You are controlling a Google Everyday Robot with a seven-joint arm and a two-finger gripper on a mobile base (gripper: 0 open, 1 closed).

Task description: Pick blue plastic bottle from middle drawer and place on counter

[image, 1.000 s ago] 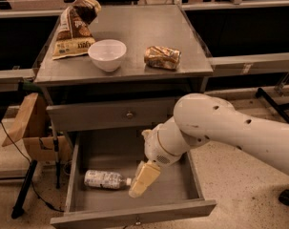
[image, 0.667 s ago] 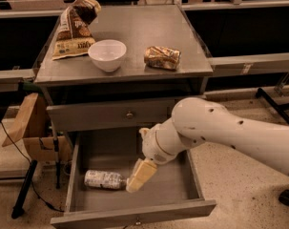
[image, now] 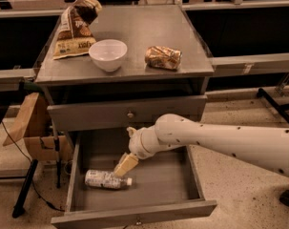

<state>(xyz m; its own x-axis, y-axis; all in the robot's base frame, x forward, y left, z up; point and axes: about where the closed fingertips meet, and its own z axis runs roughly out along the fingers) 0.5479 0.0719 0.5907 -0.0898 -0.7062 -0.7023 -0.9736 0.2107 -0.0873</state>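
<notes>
Obs: the small clear plastic bottle with a pale bluish label and white cap [image: 107, 179] lies on its side on the floor of the wide grey metal middle drawer [image: 158, 190]. The drawer is pulled open. The bottle sits toward the left wall, cap pointing right.

The tan pincer [image: 121, 169] on the white arm [image: 220, 140] is down inside the drawer, with its tip at the bottle's cap end. Touching or just above: cannot tell. Apart or together: cannot tell, since it reads as one tan wedge from this angle. The bottle is not lifted.

Risks (judgement):
- The bottle is round and lying loose. A push from the pincer before it clamps would likely roll or skid the bottle toward the left wall or front panel.
- Contact sits near the cap, off the bottle's middle. A grip there may let the body swing or slip out on the lift.
- The closed grey upper drawer [image: 127, 112] overhangs the arm. A straight-up lift could knock wrist or bottle against it, so the exit should come forward first.
- On the flat grey metal table [image: 149, 27] stand a white bowl [image: 108, 54], a brown-gold can and a tall crumpled chip bag [image: 75, 27]. A careless set-down could bump one, and a bottle laid on its side may roll.
</notes>
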